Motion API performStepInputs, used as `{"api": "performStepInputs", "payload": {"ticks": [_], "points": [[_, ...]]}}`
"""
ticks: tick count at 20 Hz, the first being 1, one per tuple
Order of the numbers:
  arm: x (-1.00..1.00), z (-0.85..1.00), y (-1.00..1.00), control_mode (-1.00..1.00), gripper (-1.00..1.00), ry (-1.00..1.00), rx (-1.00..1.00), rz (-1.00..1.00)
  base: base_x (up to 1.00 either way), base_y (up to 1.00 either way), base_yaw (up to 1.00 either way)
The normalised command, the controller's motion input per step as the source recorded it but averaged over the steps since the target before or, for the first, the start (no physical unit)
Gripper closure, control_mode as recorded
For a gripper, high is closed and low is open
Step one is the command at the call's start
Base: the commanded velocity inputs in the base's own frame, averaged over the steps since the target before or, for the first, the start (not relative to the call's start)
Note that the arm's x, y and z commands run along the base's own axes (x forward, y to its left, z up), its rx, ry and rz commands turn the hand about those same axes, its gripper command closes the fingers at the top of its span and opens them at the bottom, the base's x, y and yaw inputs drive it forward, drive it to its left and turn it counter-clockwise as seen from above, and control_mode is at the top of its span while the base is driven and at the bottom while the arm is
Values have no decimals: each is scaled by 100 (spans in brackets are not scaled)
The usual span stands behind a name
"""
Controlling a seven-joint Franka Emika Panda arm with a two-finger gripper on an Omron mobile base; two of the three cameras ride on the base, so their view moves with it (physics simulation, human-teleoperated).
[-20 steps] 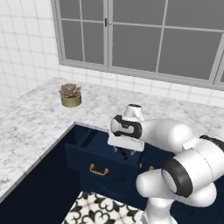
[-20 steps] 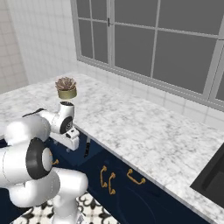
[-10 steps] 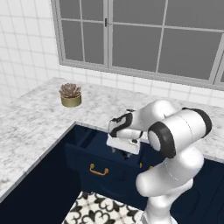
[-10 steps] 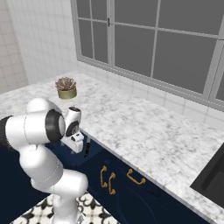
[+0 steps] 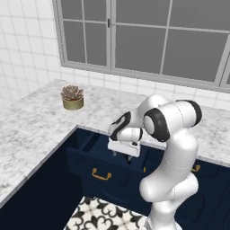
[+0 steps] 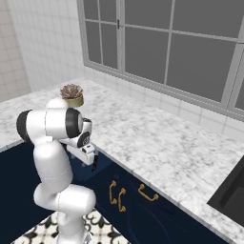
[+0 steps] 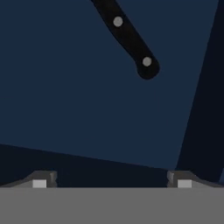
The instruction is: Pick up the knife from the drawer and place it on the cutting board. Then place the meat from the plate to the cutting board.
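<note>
The white arm's two-finger gripper (image 5: 129,156) points down into the wide navy-blue drawer (image 5: 96,162), pulled out with its brass bail handle facing us. Its fingers (image 7: 40,180) are spread wide, nothing between them. Looking along the hand, the long knife's black riveted handle (image 7: 129,38) lies on the dark blue drawer floor ahead of the fingertips, slanting, its rounded butt nearest the hand but well apart from both tips; the blade runs out of sight. Beyond the hand, a small potted succulent (image 5: 72,97) sits on the grey-white marble counter (image 5: 31,130).
</note>
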Motion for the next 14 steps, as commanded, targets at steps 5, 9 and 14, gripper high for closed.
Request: {"api": "performStepInputs", "payload": {"ticks": [5,9,14], "points": [[15,-51,4,-100,-100,0,-6,1,0,0,0],[-5,-21,5,-100,-100,0,-1,2,0,0,0],[-18,-5,9,-100,-100,0,0,8,0,0,0]]}}
